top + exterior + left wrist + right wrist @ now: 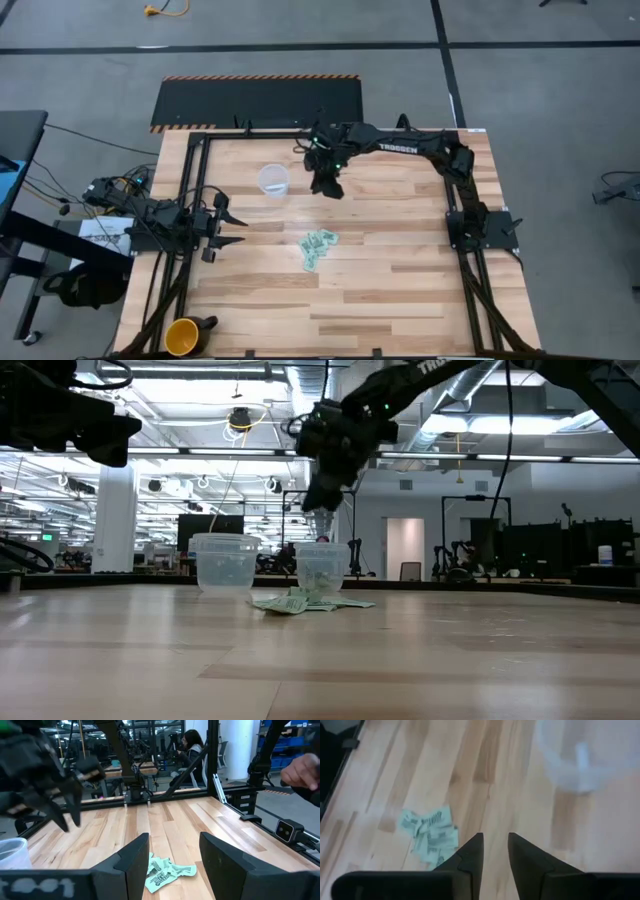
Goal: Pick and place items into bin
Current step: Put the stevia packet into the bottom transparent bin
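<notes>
The items, several mint-green and white wrapped pieces (318,247), lie in a small heap on the wooden table (400,290). They also show in my right wrist view (430,836) and left wrist view (165,870). A clear round bin (273,180) stands upright on the table, left of and beyond the heap. My right gripper (495,840) hangs in the air on the far side of the heap and to the right of the bin, slanting down. Its fingers are a little apart with nothing between them. My left gripper (175,852) waits open and level at the table's left side (232,226).
In the low view a second clear tub (320,568) shows behind the heap, under my right gripper; the high view does not show it. A yellow cup (183,335) stands at the near left corner. Beyond the table a person sits (192,745), and a hand (302,770) shows.
</notes>
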You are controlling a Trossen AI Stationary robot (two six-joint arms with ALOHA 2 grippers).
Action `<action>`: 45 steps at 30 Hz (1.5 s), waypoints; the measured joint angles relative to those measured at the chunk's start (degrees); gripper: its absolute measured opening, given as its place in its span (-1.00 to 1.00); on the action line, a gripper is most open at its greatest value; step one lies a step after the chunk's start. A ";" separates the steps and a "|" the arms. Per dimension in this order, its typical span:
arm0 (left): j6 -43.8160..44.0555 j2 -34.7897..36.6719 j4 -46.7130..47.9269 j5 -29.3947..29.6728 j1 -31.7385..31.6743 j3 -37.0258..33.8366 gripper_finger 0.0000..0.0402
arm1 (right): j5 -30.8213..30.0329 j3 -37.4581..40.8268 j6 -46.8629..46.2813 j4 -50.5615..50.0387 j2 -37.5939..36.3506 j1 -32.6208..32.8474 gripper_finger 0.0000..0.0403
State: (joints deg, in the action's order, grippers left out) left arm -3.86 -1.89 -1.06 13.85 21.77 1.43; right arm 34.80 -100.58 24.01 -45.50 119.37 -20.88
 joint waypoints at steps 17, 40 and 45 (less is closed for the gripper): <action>0.00 0.01 -0.01 0.00 0.00 0.02 -0.17 | 1.52 9.96 -12.66 1.27 -2.38 9.87 -0.93; 8.93 0.02 -2.63 0.00 0.00 -0.26 -0.17 | -47.53 50.58 -35.51 27.31 -44.48 27.77 -0.95; 8.98 0.02 -5.00 0.35 -0.01 -0.24 -0.17 | -51.75 69.52 -37.14 54.80 -50.79 29.52 -0.95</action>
State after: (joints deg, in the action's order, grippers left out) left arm 5.12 -1.87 -6.06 14.20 21.76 1.19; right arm -16.94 -31.06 -13.12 9.30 68.58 8.65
